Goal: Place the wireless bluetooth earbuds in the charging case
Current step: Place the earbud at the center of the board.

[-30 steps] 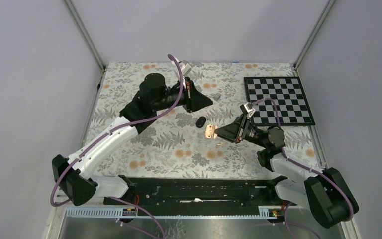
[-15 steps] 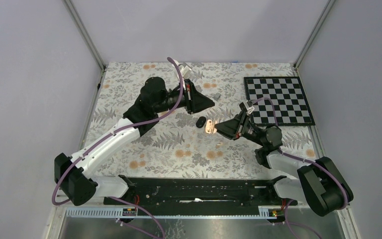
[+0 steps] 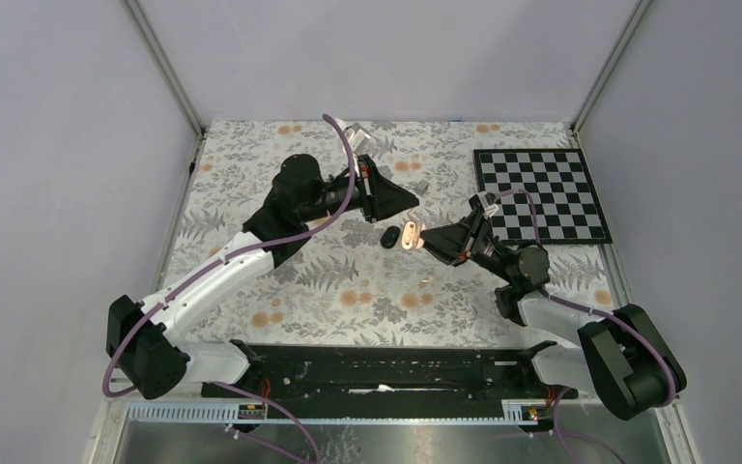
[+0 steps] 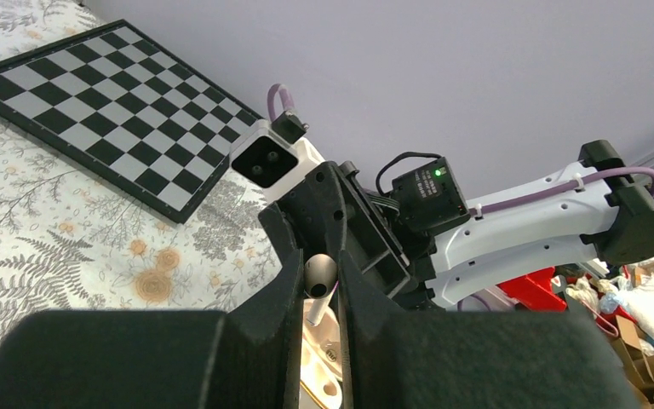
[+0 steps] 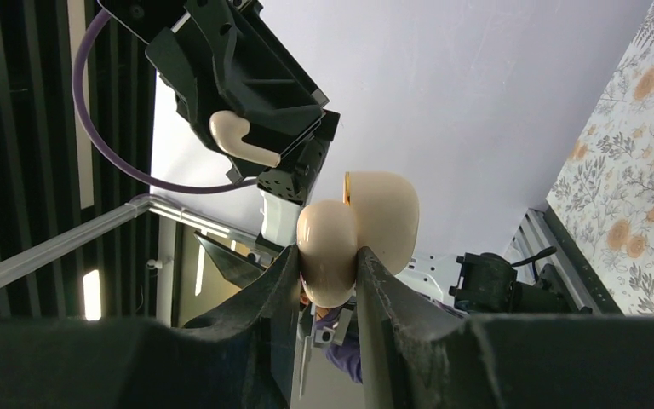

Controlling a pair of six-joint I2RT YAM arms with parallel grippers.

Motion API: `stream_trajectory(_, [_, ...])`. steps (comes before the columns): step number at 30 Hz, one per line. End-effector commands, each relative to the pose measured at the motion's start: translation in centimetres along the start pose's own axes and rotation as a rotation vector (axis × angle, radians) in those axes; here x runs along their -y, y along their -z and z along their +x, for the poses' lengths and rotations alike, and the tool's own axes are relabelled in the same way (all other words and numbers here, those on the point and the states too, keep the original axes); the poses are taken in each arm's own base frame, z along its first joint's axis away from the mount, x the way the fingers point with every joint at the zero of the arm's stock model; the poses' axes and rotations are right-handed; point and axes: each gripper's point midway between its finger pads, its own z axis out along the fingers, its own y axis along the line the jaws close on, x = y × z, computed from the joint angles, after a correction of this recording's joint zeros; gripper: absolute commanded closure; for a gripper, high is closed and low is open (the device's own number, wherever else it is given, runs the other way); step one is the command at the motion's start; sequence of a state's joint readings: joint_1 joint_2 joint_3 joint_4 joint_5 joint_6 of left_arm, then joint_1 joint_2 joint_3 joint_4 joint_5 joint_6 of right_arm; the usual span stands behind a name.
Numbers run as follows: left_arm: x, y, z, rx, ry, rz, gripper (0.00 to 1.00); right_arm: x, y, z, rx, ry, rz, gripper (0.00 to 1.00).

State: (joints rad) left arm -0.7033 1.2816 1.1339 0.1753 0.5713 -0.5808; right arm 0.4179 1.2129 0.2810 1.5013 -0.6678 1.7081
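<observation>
Left gripper (image 4: 317, 258) is clamped tight on a pale earbud (image 4: 320, 274): rounded head pinched between the two black fingers, stem pointing down. Just past the stem, the left wrist view shows the pale moulded wells of the open charging case (image 5: 330, 232). Whether the stem touches the case, I cannot tell. The earbud is not seated.

The right gripper (image 5: 325, 260) has that case squeezed between its fingers, lid swung open, and holds it up off the table (image 3: 251, 164).

From above, the two grippers meet over the middle of the table, a little toward the far edge. Their tips are near each other, with the case at the right one's tip.

Down on the floral cloth, a black oval pod (image 3: 389, 237) lies just left of the held case. A small grey block (image 3: 422, 185) sits farther back, toward the far edge. A checkerboard (image 3: 541, 193) lies flat by the far right corner, well apart from the left gripper.
</observation>
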Motion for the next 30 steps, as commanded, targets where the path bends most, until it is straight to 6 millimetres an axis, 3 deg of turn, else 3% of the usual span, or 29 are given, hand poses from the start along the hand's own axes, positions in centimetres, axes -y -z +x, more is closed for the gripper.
stream_trajectory(1, [1.8, 0.2, -1.7, 0.054, -0.041, 0.081, 0.84, -4.6, -0.3, 0.0, 0.004, 0.093, -0.174, 1.0])
stream_trajectory(30, [-0.2, -0.8, 1.8, 0.029, -0.027, 0.128, 0.85, -6.1, -0.3, -0.1, 0.014, 0.103, -0.213, 1.0])
